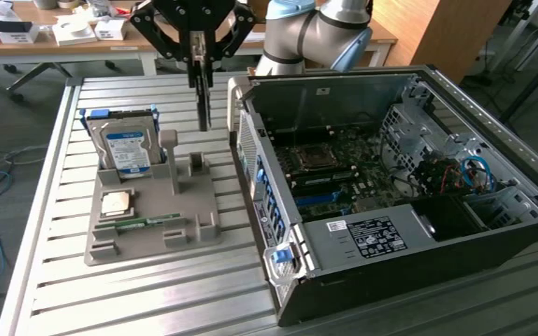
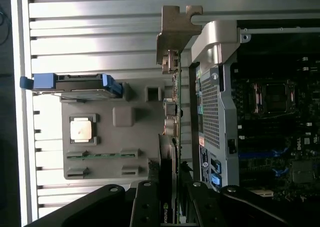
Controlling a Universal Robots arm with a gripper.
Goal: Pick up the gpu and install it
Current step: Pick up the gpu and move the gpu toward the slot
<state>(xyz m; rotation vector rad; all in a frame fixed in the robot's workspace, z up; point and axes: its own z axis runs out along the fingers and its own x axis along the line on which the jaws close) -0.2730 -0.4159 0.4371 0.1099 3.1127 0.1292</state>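
Over on the slatted counter (image 1: 110, 294), exterior view first: a grey holder tray (image 1: 157, 241) carries the hard drive (image 1: 127, 147) upright, plus a processor chip (image 1: 117, 203) and a memory stick (image 1: 143, 222). The open computer case (image 1: 391, 231) sits just beside it, on the exterior view's right. The gripper (image 1: 201, 52) is up high, clamped on the gpu (image 1: 204, 98), which hangs edge-on, clear of the counter. Wrist view now: the gpu (image 2: 172, 112) lies between the tray (image 2: 115, 137) and the case wall (image 2: 215, 102), its metal end bracket (image 2: 172, 37) leading. The fingers (image 2: 145, 202) pinch it from both sides.
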